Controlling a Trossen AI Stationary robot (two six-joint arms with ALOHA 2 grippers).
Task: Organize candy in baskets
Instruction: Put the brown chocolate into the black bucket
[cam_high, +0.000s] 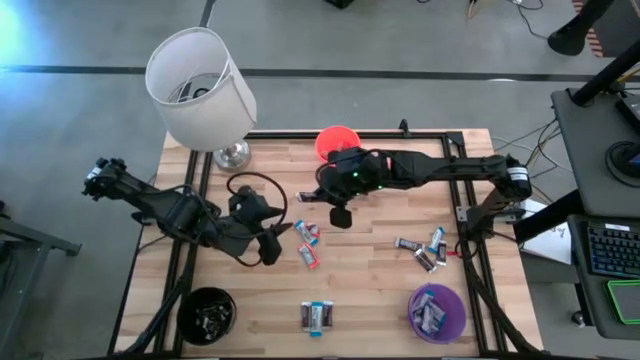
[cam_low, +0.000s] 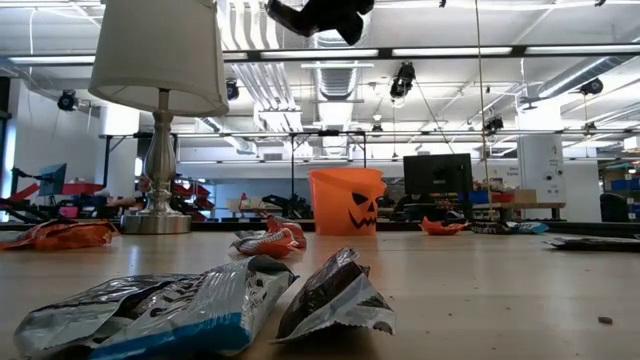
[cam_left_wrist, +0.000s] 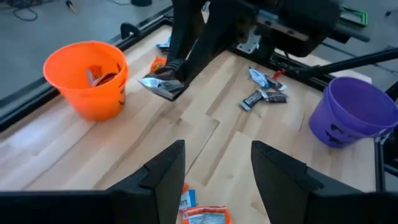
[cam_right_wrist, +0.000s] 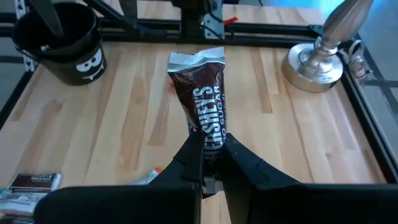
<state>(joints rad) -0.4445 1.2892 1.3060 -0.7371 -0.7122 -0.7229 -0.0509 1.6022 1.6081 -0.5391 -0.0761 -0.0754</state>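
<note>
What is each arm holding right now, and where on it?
The right gripper pinches a brown candy by one end. The left gripper is open, holding nothing.

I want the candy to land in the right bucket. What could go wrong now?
The right gripper pinches the brown candy only by one end, so it might slip out. It hangs near the orange bucket, so it could end up in the wrong bucket. The open left gripper hovers over red candies and might nudge them.
</note>
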